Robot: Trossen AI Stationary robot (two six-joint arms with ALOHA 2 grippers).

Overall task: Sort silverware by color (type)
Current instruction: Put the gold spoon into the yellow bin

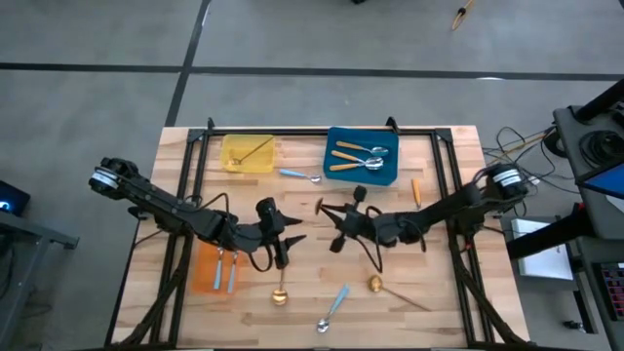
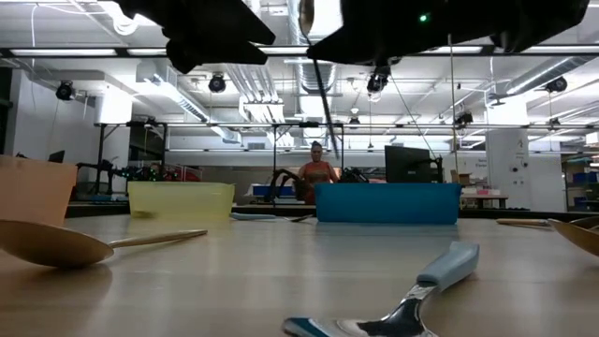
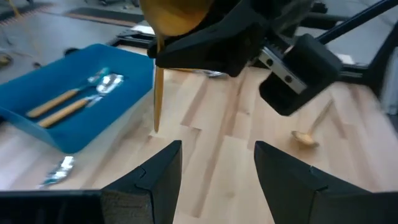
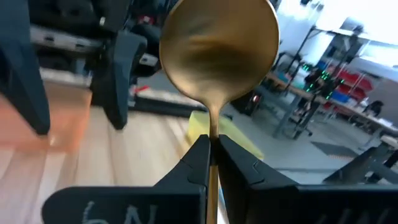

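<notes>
1. Gold spoons: four, counting one in the yellow tray (image 1: pixel 248 153), two loose on the worktop (image 1: pixel 429 297), and one (image 4: pixel 217 56) pinched in my right fingers (image 4: pixel 211 155).
2. Blue-handled spoons: four.
3. Orange-handled spoons: three.
4. Trays: three.

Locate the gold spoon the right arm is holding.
The gold spoon is pinched in the right gripper, bowl up, held above mid-table in the high view, just beyond the open left gripper.
</notes>
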